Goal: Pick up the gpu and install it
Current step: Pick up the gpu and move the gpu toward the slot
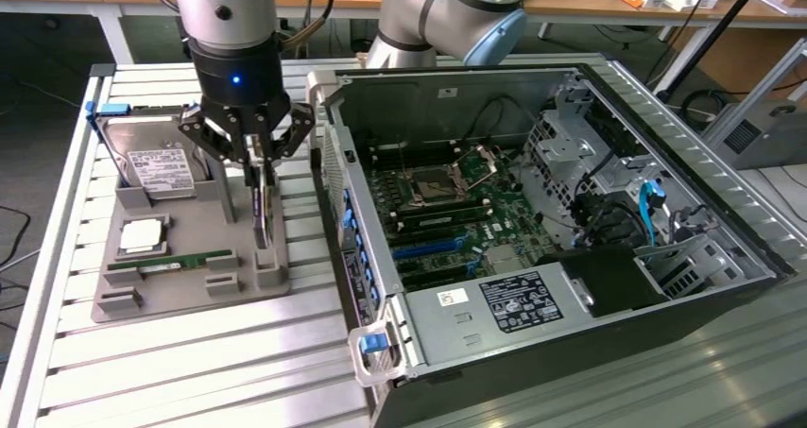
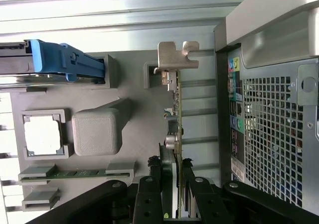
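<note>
One arm over the table. We count one gray tray on the slats, and one open computer case just beside it, on the exterior view's right.

Tray contents, counted:
- one graphics card, held on edge above its slot at the side of the tray nearest the case
- one hard drive, white label up, leaning at the far end, with one blue carrier piece at its end
- one square silver processor in its own pocket
- one narrow green memory stick, lying in clips near the front
- one gray post between the drive and the card

The jaws come straight down on the graphics card and, as far as we can see, are clamped on its upper edge, one finger on each face. In the wrist view we see the card edge-on, running between the two fingers, its silvery bracket at the far end, up above the tray. The card hangs above the tray slot, outside the case. The case's meshed rear panel lies close alongside the card.
</note>
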`<state>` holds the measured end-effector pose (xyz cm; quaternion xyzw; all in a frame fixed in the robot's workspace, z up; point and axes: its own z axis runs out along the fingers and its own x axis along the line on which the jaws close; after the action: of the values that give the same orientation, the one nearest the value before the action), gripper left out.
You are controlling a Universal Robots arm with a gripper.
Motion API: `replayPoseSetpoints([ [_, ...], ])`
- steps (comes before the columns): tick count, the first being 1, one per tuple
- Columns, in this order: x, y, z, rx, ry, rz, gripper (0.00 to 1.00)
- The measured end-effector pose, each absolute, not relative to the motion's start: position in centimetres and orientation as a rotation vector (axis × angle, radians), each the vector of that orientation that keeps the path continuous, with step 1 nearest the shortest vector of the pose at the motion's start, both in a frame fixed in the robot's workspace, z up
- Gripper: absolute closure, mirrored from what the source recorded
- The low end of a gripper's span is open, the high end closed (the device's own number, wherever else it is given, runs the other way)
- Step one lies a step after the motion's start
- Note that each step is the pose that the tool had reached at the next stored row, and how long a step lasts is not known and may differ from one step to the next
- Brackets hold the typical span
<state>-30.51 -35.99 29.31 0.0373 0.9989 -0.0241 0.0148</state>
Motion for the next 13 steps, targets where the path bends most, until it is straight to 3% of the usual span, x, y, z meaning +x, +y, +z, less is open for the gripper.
replayPoseSetpoints([
  [13, -30.50, -35.99, 29.75, 0.116, 3.109, -0.075, 0.73],
])
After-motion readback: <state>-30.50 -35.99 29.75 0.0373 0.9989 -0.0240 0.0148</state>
